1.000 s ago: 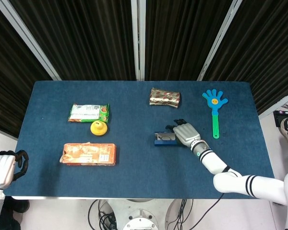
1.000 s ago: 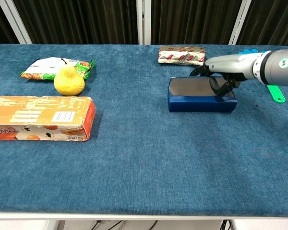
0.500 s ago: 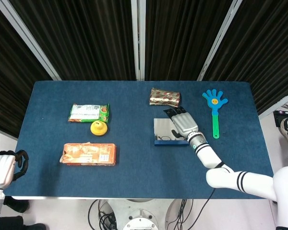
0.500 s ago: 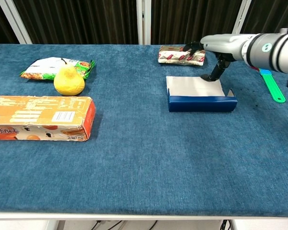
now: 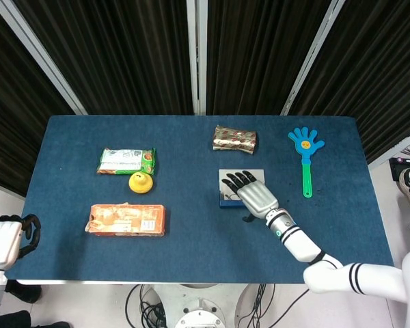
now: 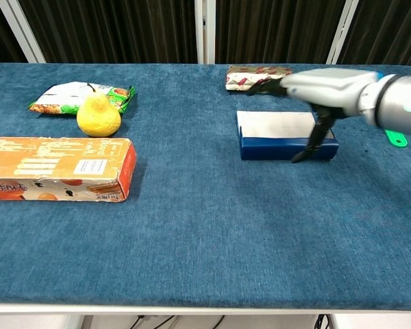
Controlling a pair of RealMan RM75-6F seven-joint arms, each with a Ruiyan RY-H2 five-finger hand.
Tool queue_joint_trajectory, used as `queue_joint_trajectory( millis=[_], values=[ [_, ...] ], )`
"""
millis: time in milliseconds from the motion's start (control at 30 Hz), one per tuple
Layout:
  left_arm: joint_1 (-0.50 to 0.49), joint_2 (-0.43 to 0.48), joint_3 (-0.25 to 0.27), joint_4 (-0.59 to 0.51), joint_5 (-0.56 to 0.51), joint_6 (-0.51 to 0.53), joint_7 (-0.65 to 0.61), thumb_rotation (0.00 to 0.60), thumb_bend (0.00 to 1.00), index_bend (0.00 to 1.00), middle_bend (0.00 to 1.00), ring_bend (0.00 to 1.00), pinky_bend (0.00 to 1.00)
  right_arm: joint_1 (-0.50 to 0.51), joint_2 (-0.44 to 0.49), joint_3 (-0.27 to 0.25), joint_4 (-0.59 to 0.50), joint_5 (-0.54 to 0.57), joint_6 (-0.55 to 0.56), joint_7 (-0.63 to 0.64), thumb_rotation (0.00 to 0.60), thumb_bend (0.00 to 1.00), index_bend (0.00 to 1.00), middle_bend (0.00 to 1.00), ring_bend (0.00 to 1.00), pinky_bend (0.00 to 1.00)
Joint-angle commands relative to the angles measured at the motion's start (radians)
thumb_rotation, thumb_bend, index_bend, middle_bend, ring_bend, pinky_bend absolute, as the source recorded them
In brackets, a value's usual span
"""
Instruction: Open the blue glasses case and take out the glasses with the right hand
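The blue glasses case [image 5: 225, 199] [image 6: 274, 147] lies right of the table's middle. Its lid [image 5: 238, 175] [image 6: 274, 123] is folded back and shows a pale lining. My right hand [image 5: 250, 193] [image 6: 325, 86] hovers over the case's right half with its fingers spread and nothing held. In the chest view its thumb [image 6: 315, 140] points down in front of the case's right end. The hand hides most of the case's inside, and I cannot make out the glasses. My left hand [image 5: 5, 242] hangs off the table's near left corner, fingers curled in on nothing.
A gold-wrapped packet [image 5: 234, 139] [image 6: 259, 77] lies just behind the case. A blue hand-shaped clapper [image 5: 305, 154] is to its right. On the left half are a green snack packet [image 5: 126, 161], a yellow pear [image 6: 98, 114] and an orange box [image 6: 58, 169].
The lid went from half raised to lying flat open. My right hand swung from the lid's far edge back toward me and now spreads over the case. The left hand has not moved.
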Motion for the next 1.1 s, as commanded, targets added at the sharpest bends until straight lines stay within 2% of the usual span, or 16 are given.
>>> queue_joint_trajectory(
  millis=[33,333,433,500,600,700,800,933,1100],
  values=[
    [0.0,0.001,0.0,0.001,0.0,-0.002,-0.004,0.6,0.36,0.71,0.69,0.52,0.48,0.063,-0.112,0.052,0.122,0.083,-0.052,-0.062,0.6,0.01,0.0,0.0,0.0,0.0],
    [-0.002,0.005,0.001,0.004,0.001,-0.006,-0.02,0.6,0.36,0.71,0.69,0.52,0.48,0.195,-0.304,0.166,0.417,0.281,-0.112,-0.152,0.6,0.03,0.0,0.01,0.0,0.0],
    [-0.002,0.004,0.001,0.005,0.001,-0.006,-0.021,0.6,0.36,0.71,0.69,0.52,0.48,0.206,-0.31,0.186,0.445,0.33,-0.107,-0.175,0.6,0.08,0.0,0.04,0.0,0.0],
    [-0.002,0.005,0.001,0.005,0.001,-0.007,-0.022,0.6,0.36,0.71,0.69,0.52,0.48,0.193,-0.276,0.186,0.407,0.341,-0.105,-0.174,0.6,0.12,0.0,0.07,0.0,0.0],
    [-0.003,0.005,0.001,0.005,0.002,-0.008,-0.022,0.6,0.36,0.71,0.69,0.52,0.48,0.153,-0.193,0.173,0.295,0.328,-0.093,-0.155,0.6,0.19,0.0,0.11,0.0,0.0],
    [-0.003,0.006,0.002,0.002,0.003,-0.007,-0.018,0.6,0.36,0.71,0.69,0.52,0.48,0.086,-0.071,0.132,0.137,0.275,-0.062,-0.129,0.6,0.34,0.0,0.19,0.0,0.0],
    [-0.002,0.005,0.002,0.002,0.003,-0.006,-0.015,0.6,0.36,0.71,0.69,0.52,0.48,0.022,0.022,0.093,0.027,0.216,-0.042,-0.081,0.6,0.49,0.0,0.26,0.0,0.0],
    [-0.002,0.003,0.001,0.001,0.003,-0.004,-0.009,0.6,0.36,0.71,0.69,0.52,0.48,-0.045,0.097,0.054,-0.045,0.127,-0.04,0.007,0.6,0.64,0.0,0.3,0.0,0.0],
    [-0.001,0.001,0.001,0.001,0.002,-0.002,-0.004,0.6,0.36,0.71,0.69,0.52,0.48,-0.092,0.12,0.016,-0.056,0.023,-0.05,0.091,0.6,0.69,0.0,0.3,0.0,0.0]
  ],
)
